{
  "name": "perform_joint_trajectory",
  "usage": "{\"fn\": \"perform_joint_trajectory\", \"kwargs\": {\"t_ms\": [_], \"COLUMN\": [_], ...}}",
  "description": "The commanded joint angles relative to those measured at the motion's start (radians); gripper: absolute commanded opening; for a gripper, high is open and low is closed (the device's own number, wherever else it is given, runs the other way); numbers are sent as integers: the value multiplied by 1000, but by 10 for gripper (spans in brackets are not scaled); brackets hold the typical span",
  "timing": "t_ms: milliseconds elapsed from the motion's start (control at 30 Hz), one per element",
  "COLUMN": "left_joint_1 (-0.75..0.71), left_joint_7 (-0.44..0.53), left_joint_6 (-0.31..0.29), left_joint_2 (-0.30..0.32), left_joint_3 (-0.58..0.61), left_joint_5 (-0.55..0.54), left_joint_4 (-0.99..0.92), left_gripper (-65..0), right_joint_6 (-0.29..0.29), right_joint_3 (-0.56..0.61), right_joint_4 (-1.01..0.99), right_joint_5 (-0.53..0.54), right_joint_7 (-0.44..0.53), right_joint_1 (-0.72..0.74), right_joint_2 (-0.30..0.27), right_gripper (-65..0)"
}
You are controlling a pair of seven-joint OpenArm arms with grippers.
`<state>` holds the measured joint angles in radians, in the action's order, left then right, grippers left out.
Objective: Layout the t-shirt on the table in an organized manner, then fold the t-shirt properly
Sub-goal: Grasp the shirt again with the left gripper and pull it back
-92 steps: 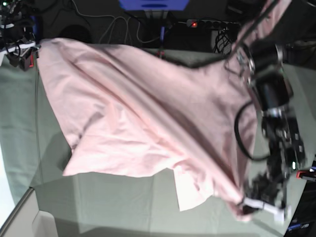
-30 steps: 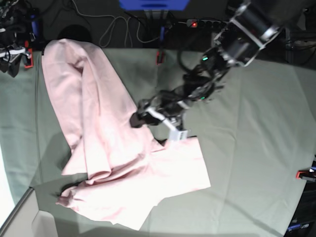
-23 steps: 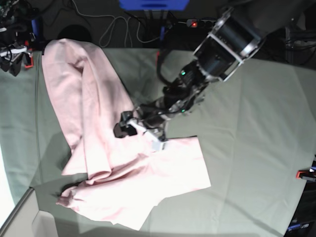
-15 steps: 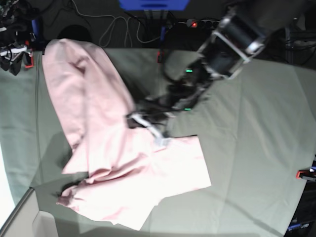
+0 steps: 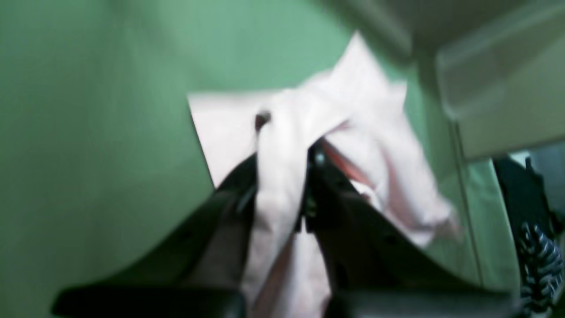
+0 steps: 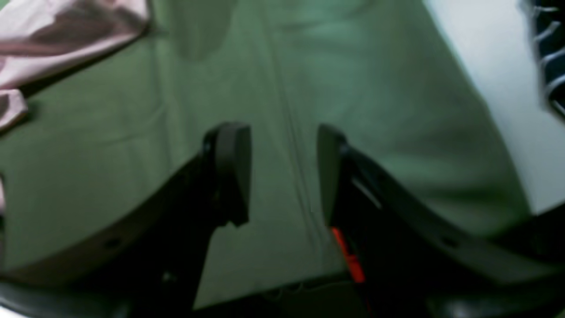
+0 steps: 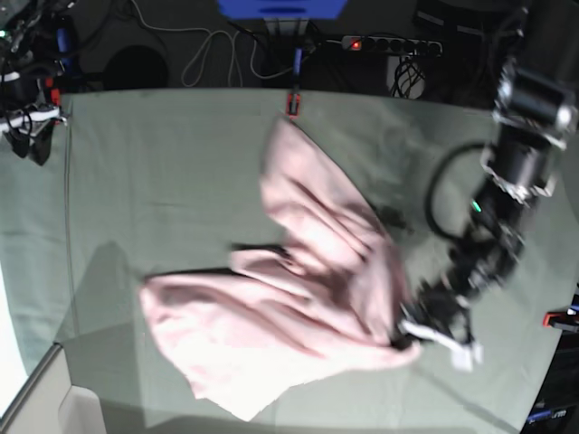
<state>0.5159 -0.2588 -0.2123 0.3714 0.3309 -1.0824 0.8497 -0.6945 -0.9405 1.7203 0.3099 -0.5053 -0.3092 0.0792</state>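
Note:
The pale pink t-shirt (image 7: 308, 280) lies bunched in the middle of the table (image 7: 163, 163), one ridge running toward the far edge and a wide part spread to the left. My left gripper (image 7: 425, 327) is at the shirt's right tip, low over the table. In the left wrist view this gripper (image 5: 282, 154) is shut on a fold of the t-shirt (image 5: 375, 132). My right gripper (image 7: 32, 136) hovers at the far left corner, away from the shirt. Its wrist view shows the right gripper (image 6: 282, 145) open over bare cloth, with the t-shirt (image 6: 66, 35) off to the upper left.
Red-and-black clamps sit at the far edge (image 7: 291, 102) and the right edge (image 7: 556, 318). A power strip (image 7: 380, 42) and cables lie behind the table. A white ledge (image 7: 36, 398) borders the front left corner.
My left gripper closed on the shirt and dragged it from the far left side to the middle and front right. The right arm stayed in its corner.

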Motion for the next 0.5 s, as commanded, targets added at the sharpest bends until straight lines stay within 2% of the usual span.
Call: {"fn": "perform_joint_trajectory", "kwargs": {"t_ms": [0,100,167,233,367,467], "left_joint_1": [45,119,155,174,174,166], "left_joint_7": [25,25,25,25,25,25], "left_joint_6": [-9,-9,-9,-9,-16,-16], "left_joint_2": [21,24,25,24,24,28], "left_joint_3": [-6,-3,-3,-5,-6,-13], "left_joint_5": [-12,-12,-12,-12,-15,-25], "left_joint_4": [-11,-105,-178,-234,-243,-226], "left_gripper": [-640,-599,-516,-403,-239,-188], "right_joint_6": [-4,-4,-4,-4,-4,-4], "right_joint_3": [10,44,56,56,62,64], "right_joint_4": [17,17,17,17,17,16], "right_joint_5": [15,15,15,15,15,15], "right_joint_7": [23,23,24,24,24,23], "right_joint_1": [2,2,2,3,3,20], "right_joint_2": [-9,-9,-9,-9,-17,-23], "right_gripper": [-398,-398,-398,-398,-397,-398]}}
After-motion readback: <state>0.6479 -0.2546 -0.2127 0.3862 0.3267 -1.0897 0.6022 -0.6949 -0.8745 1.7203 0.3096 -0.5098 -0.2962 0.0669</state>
